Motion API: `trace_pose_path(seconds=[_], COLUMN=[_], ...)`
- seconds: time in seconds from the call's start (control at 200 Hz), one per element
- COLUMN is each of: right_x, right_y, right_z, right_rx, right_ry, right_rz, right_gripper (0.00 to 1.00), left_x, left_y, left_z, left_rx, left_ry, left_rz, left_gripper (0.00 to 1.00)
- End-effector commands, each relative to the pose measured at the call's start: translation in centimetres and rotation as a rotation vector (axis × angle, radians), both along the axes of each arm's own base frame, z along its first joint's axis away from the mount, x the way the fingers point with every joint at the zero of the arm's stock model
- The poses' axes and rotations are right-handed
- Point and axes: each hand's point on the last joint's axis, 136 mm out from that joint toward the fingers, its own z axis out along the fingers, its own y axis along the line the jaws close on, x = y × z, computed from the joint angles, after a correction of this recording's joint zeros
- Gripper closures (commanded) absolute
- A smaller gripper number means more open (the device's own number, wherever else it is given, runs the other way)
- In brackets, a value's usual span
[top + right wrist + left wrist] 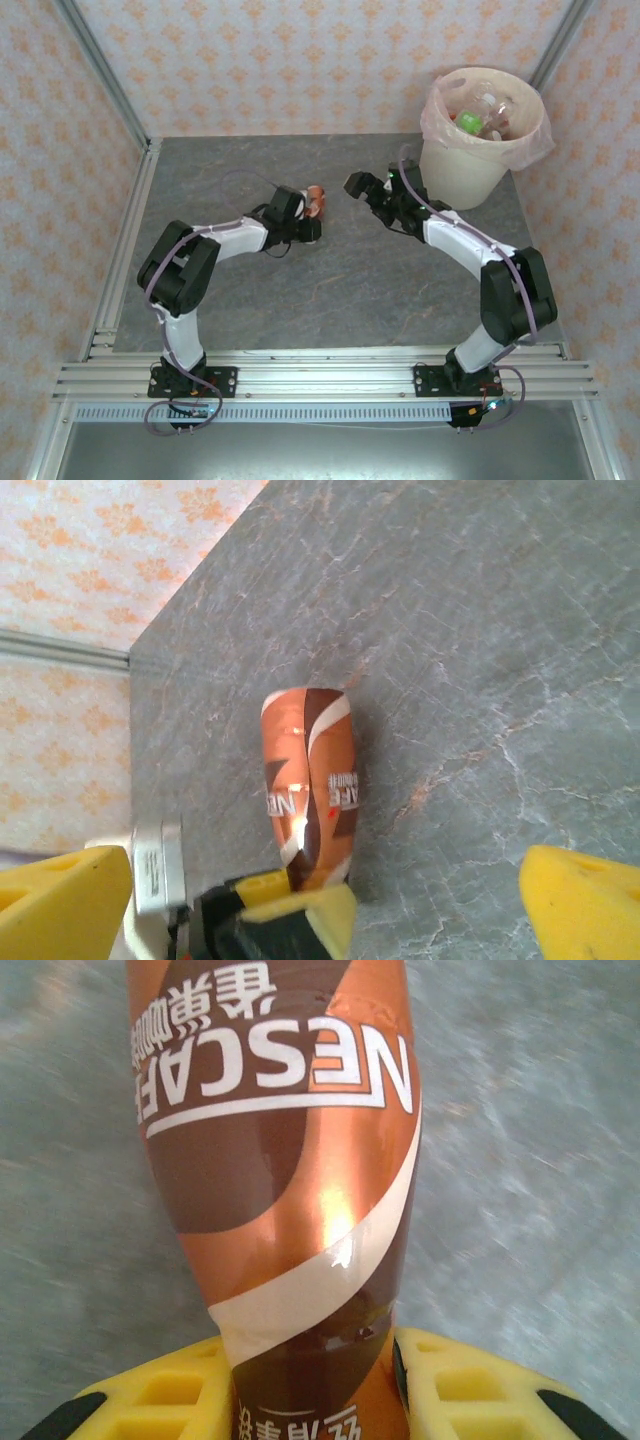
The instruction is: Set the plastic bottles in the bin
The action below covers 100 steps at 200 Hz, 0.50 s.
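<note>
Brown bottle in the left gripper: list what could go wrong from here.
1. The left gripper pinches the brown bottle near one end of its glossy sleeve, so it could slip or swing out.
2. The bin stands at the far right corner, and the open right gripper hangs between. Carrying straight across risks a collision.

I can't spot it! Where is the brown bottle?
Seen from above, the brown bottle is near the middle of the table, gripped by the left gripper, with the right gripper just to its right.

Bright even light; glare on bottle (300, 1210) label; table (530, 1160) behind blurred.
</note>
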Motion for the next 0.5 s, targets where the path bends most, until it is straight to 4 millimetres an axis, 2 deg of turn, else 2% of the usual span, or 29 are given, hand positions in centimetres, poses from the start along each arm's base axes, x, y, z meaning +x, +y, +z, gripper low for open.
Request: trace_pose_path(seconds=[0.0,0.16,0.265,0.375,0.495], right_x=[-0.1,-1.4,-2.1,-1.9,-1.6], right_y=[-0.2,0.8,1.9,1.6,2.0], right_z=[1.6,0.7,1.2,0.8,2.2], right_rx=[0.168,0.141,0.153,0.109,0.141], right_ry=[0.018,0.075,0.031,0.034,-0.019], right_rz=[-0.003,0.144,0.259,0.255,0.269], right_gripper=[0.01,0.01,0.01,0.01,0.01], left_x=[0.4,-1.5,-2.7,-3.6,-4.1], left_y=[-3.1,-6.4,-8.2,-9.6,-10.3], left_z=[5.9,8.7,10.2,11.2,11.6], left_rx=[-0.178,-0.312,-0.365,-0.396,-0.412], left_ry=[-0.145,-0.141,-0.141,-0.130,-0.112], left_rz=[-0.063,-0.178,-0.258,-0.318,-0.351], left_gripper=[0.71,0.71,0.71,0.71,0.71])
